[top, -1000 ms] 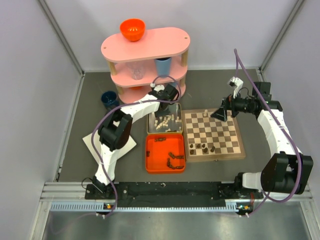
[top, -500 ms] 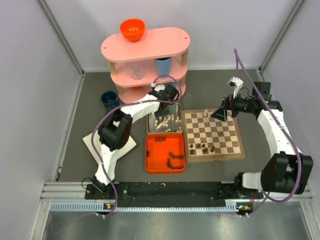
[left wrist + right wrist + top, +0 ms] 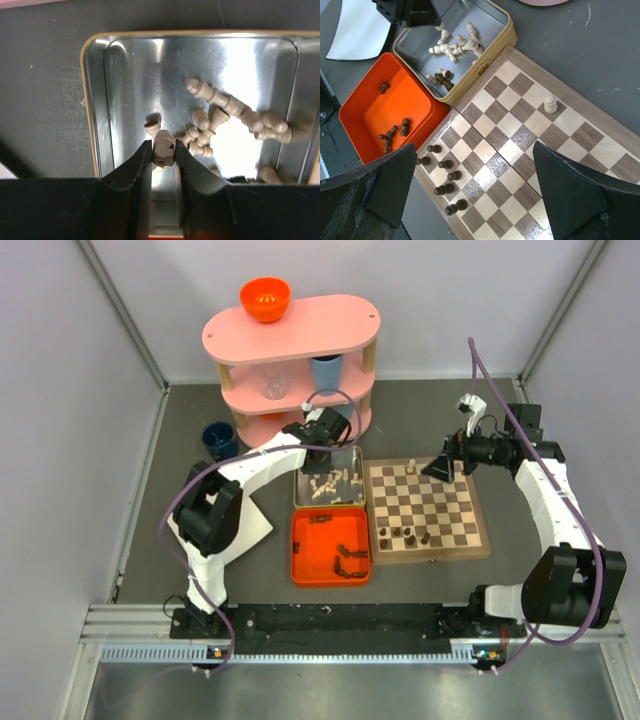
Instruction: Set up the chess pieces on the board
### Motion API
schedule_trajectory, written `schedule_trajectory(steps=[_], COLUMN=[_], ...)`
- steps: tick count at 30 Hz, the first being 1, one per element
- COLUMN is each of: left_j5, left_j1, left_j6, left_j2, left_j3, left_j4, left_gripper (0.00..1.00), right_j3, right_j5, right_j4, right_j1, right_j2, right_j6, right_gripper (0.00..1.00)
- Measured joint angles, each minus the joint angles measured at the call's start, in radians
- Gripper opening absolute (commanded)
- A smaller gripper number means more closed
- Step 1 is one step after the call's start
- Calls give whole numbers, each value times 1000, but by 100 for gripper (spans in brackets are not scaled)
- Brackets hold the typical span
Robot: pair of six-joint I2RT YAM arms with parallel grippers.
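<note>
My left gripper (image 3: pixel 163 150) is shut on a cream rook (image 3: pixel 163 146) and holds it just above the floor of the silver tin (image 3: pixel 127 70), which holds several more cream pieces (image 3: pixel 227 107). In the top view this gripper (image 3: pixel 322 430) hangs over the tin's far end. The board (image 3: pixel 425 508) lies to the right of the tin, with several dark pieces (image 3: pixel 445 176) standing along its near edge and one cream piece (image 3: pixel 550 103) at its far edge. My right gripper (image 3: pixel 480 200) is open and empty above the board's far right part (image 3: pixel 445 462).
An orange tray (image 3: pixel 330 545) with several dark pieces lies in front of the tin. A pink three-tier shelf (image 3: pixel 292 350) with an orange bowl, a blue cup and a glass stands behind the tin. A dark blue cup (image 3: pixel 219 438) and a white sheet (image 3: pixel 250 525) lie at the left.
The left arm's elbow has swung left and its gripper has shifted slightly left over the tin. The right arm has not moved.
</note>
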Motion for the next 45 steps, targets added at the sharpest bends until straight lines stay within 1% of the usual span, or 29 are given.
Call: schedule_trajectory(steps=[9, 24, 37, 45], left_j5=[94, 188, 264, 335], left_j1=[-6, -23, -52, -65], left_j6=[98, 210, 285, 325], left_j2=[-79, -238, -301, -332], left_j3=[-72, -150, -166, -166], left_j4=[24, 73, 77, 103], left_gripper=[0, 0, 0, 0], right_j3=[-4, -4, -4, -4], right_j5=[0, 0, 0, 0], right_j4=[0, 0, 0, 0], right_j1=[0, 0, 0, 0], right_j2=[3, 3, 3, 3], right_j6=[0, 0, -1, -1], right_gripper=[99, 99, 99, 99])
